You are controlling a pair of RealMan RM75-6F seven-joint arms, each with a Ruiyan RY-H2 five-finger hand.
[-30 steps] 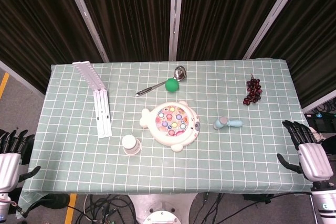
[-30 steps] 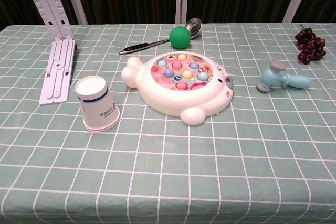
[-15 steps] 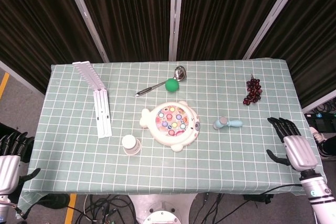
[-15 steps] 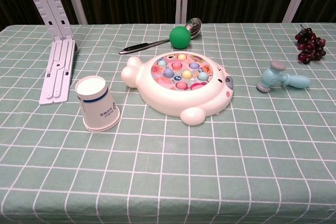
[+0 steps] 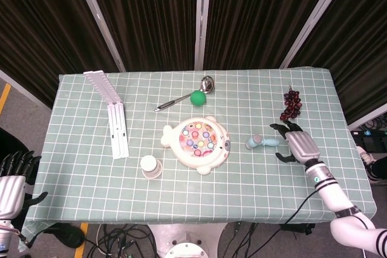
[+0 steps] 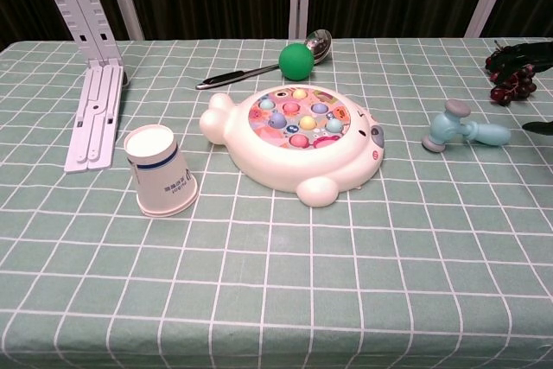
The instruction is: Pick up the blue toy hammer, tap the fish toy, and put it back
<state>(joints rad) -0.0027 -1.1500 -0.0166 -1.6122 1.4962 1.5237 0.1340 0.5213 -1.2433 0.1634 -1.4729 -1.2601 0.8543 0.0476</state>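
While the left hand (image 5: 11, 187) hangs off the near left corner of the bench (image 5: 84, 176), empty with its fingers apart, the head view shows the right hand (image 5: 297, 144) now over the cloth. A second ago it sat beyond the right edge; it has since travelled inward and stands just beside the handle end of the blue toy hammer (image 5: 262, 142). Its fingers are spread wide and hold nothing. Whether a fingertip touches the handle cannot be told at this size. The hammer lies flat, head toward the fish toy (image 5: 198, 143), which sits near it at centre. A paper cup (image 5: 150, 165), a white folding rack (image 5: 115, 119), a green ball (image 5: 197, 98) against a ladle (image 5: 181, 97), and a bunch of grapes (image 5: 291, 104) occupy the rest.

From the chest view, the hammer (image 6: 465, 129) is unmoved, right of the fish toy (image 6: 298, 141). Dark fingertips (image 6: 537, 126) have entered at the right edge, just beyond the handle tip; none were visible there half a second ago.

Assessment: the reach is nearly complete, and the pickup is not yet made. Closing on the handle is the likely next step.
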